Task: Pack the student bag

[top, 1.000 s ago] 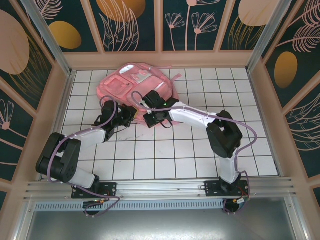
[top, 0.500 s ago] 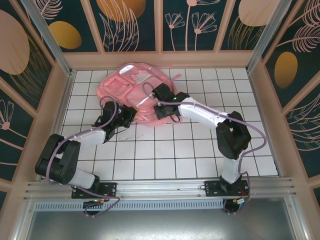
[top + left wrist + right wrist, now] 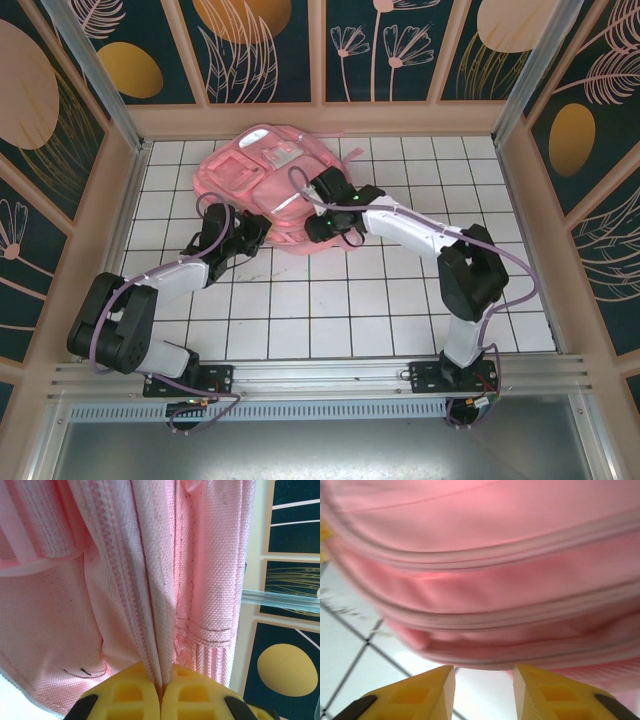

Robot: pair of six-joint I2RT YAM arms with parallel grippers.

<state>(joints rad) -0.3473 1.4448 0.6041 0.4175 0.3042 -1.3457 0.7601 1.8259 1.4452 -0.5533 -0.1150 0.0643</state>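
- Your student bag lies just left of centre on the desk.
- Your left fingers are clamped on a fold of its pink fabric.
- Your right fingers stand apart, just beside its edge.

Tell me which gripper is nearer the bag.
Left. The left gripper is shut on a fold of the bag, touching it; the right gripper is open, just short of the bag's edge, holding nothing.
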